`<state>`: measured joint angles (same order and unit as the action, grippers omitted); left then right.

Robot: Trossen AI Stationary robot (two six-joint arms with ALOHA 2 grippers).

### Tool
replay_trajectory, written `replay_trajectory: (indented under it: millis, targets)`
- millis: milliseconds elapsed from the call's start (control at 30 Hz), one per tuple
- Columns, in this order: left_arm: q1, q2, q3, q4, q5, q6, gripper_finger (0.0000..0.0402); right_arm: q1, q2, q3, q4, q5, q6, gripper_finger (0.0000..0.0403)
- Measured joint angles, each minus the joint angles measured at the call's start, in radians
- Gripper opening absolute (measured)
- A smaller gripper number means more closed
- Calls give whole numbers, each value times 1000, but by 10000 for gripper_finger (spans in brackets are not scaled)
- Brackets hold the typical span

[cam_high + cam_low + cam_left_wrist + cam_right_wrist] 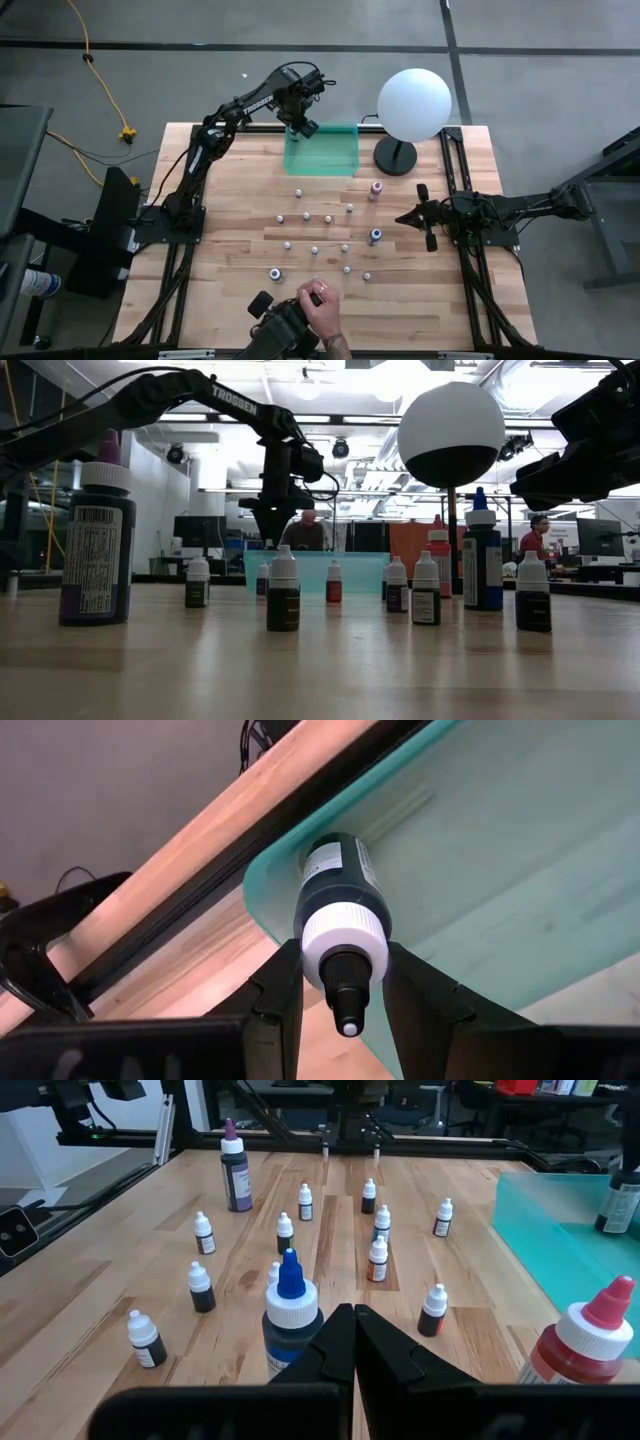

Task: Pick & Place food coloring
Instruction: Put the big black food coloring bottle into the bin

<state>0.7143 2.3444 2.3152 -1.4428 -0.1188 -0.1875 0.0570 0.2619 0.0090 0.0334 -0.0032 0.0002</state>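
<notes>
Holding a small dark-bodied bottle (338, 898) by its white collar, the left pincer (343, 982) hangs over the far-left corner of the teal tray (335, 160) at the far side of the tabletop (230, 230) — its fingers pinch the bottle just behind the cap, nozzle pointing back toward the wrist and the body angled down at the tray, which looks like a pose chosen so the bottle can drop inside the rim rather than beside it. Whether the bottle's base already touches the tray floor cannot be told; the wrist picture foreshortens it and the level view only shows the arm above the tray wall. The rest of the food coloring (315, 250) stands upright and scattered across the middle of the tabletop, well apart from one another, with a larger pink-capped bottle (376, 188) and a blue one (375, 236) toward the right side. The right pincer (412, 217) waits at the right edge with its fingers pressed together, holding nothing. A white globe lamp (414, 104) stands just beside the tray's right end. At the near edge a person's hand (322, 312) reaches in over some dark object — what it is stays unclear, being cut off by the frame. The labels on the small bottles are too small to read, so most colours cannot be named.
</notes>
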Motion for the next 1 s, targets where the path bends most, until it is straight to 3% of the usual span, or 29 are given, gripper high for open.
replay_trajectory:
  millis: [467, 1000]
  targets:
    - [6, 0, 0, 7, -7, 48, 168, 0, 0, 0, 0, 0, 0, 0]
    - [12, -19, 18, 25, -29, 87, 175, 0, 0, 0, 0, 0, 0, 0]
